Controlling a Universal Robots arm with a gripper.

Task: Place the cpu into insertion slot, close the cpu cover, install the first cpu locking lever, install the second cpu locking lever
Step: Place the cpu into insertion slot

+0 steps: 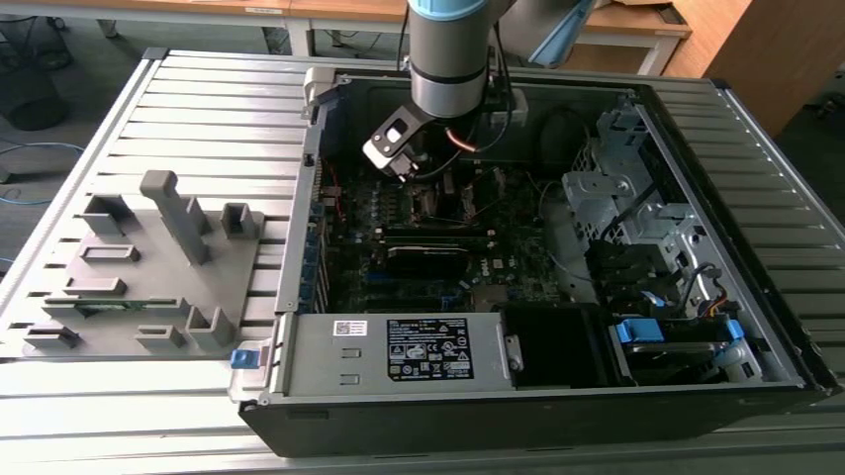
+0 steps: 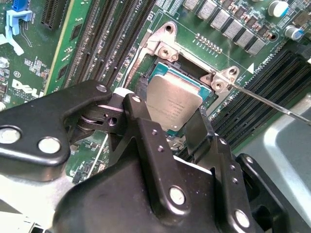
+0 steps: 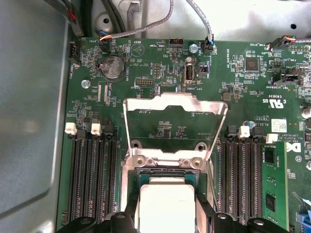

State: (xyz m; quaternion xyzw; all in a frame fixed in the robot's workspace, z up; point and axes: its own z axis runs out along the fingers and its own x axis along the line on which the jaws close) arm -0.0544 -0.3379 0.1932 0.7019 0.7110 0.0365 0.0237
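Observation:
The cpu [image 2: 172, 102] is a grey square chip held between my gripper's [image 2: 167, 112] two black fingers [image 2: 141, 121]. It sits at the insertion slot [image 2: 187, 73], level with its metal edge; I cannot tell whether it is fully seated. In the first wrist view the cpu [image 3: 165, 206] lies over the insertion slot [image 3: 165, 173], with the gripper [image 3: 166, 214] around it. The cpu cover [image 3: 194, 104] stands open, hinged up behind the socket. A thin locking lever [image 2: 272, 104] sticks out beside the socket. In the exterior view the gripper [image 1: 433, 183] reaches down into the open computer case.
Long black memory slots [image 3: 90, 179] flank the socket on both sides. A coin battery [image 3: 112, 67] and cables [image 3: 146, 26] lie beyond the cover. A grey box with a white label [image 1: 396, 351] and a drive cage [image 1: 634, 208] fill the case. A grey fixture plate [image 1: 145, 257] lies on the exterior view's left.

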